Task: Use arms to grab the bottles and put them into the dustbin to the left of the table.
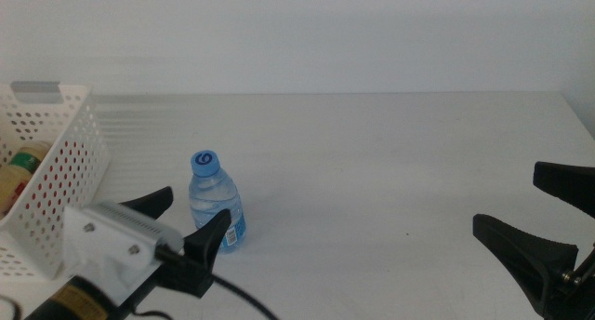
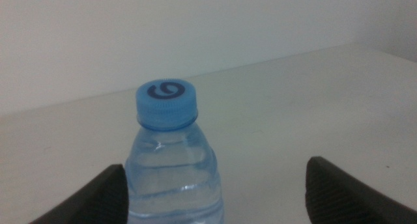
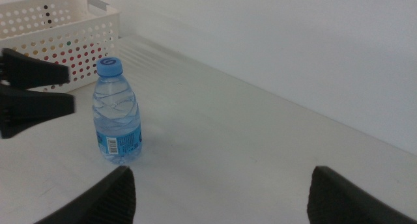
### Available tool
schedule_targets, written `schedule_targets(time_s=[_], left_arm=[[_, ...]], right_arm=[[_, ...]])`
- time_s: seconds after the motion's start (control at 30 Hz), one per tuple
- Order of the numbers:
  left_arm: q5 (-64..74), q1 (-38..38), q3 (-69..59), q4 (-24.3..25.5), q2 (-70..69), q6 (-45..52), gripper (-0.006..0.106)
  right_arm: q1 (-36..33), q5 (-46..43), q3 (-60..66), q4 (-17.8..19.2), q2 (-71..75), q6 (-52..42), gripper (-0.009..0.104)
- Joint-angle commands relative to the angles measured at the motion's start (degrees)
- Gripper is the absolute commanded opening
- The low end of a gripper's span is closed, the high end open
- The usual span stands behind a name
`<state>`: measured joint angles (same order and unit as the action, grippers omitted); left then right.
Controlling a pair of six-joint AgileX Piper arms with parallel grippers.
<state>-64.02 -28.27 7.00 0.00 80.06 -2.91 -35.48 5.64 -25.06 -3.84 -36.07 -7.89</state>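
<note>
Two hands in play: the left hand (image 1: 192, 220) sits low at the near left, jaws spread wide, with the small water bottle (image 1: 217, 202) standing upright just ahead of its fingertips, blue cap up. Just left of it, the white perforated dustbin (image 1: 65, 171) holds a yellow-liquid bottle (image 1: 19, 174). Far across the bench (image 1: 390, 162), the right hand (image 1: 539, 208) waits, also wide open.

From the middle view we look forward and down over the table (image 1: 372, 162), the left wrist camera sits close behind the water bottle (image 2: 172, 172), and the right wrist camera faces that bottle from well apart.
</note>
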Motion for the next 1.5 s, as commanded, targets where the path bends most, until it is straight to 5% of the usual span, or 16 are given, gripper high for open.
schedule_targets(time_s=[0.0,0.6,0.93,1.2,1.33,1.47], left_arm=[[-6.68,-0.16,2.92,-0.31,1.62,-1.37,0.088],[3.37,0.86,12.38,-4.43,4.26,2.02,0.088],[3.32,6.24,16.38,4.08,10.18,-3.62,0.088],[-2.42,6.24,17.98,4.61,18.61,-3.82,0.087],[-7.54,6.13,17.98,4.84,22.06,-3.82,0.081],[-7.86,6.13,17.72,4.84,23.55,-3.82,0.062]], right_arm=[[0.28,-4.10,-1.77,0.56,0.22,-0.23,0.077],[0.28,-4.10,-1.77,0.56,0.22,-0.23,0.077],[0.28,-4.10,-1.77,0.56,0.22,-0.23,0.077],[0.28,-4.10,-1.77,0.56,0.22,-0.23,0.077],[0.28,-4.10,-1.77,0.56,0.22,-0.23,0.077],[0.28,-4.10,-1.77,0.56,0.22,-0.23,0.077]])
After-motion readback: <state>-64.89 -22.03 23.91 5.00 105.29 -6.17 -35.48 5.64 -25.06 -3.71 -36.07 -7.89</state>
